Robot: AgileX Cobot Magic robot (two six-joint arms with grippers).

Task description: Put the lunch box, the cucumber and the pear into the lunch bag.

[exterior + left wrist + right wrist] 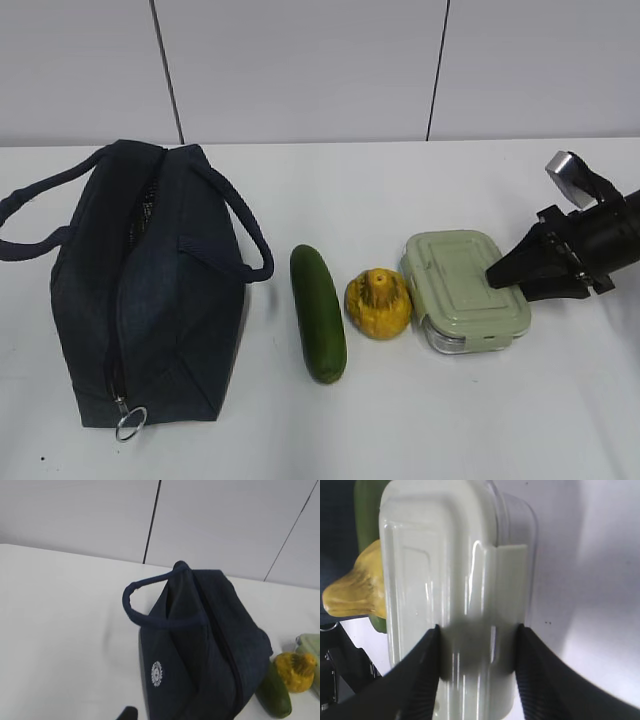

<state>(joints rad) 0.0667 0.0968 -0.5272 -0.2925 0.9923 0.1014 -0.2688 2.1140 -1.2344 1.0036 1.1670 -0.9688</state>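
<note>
The dark navy lunch bag [150, 290] lies on the left of the white table, its metal ring pull [130, 422] at the near end; it fills the left wrist view [200, 645]. The dark green cucumber [318, 312], the yellow pear [378, 303] and the sage-lidded lunch box [465, 285] lie in a row to its right. My right gripper [500, 275] is closed on the lunch box's right end [445, 570]. Only a dark tip of my left gripper [127, 712] shows, beside the bag.
The bag's two looped handles [245, 225] stick out to either side. The top of the bag gapes at the far end [145, 215]. A grey panelled wall [300, 70] stands behind the table. The cucumber [275, 695] and pear [296, 670] lie just right of the bag.
</note>
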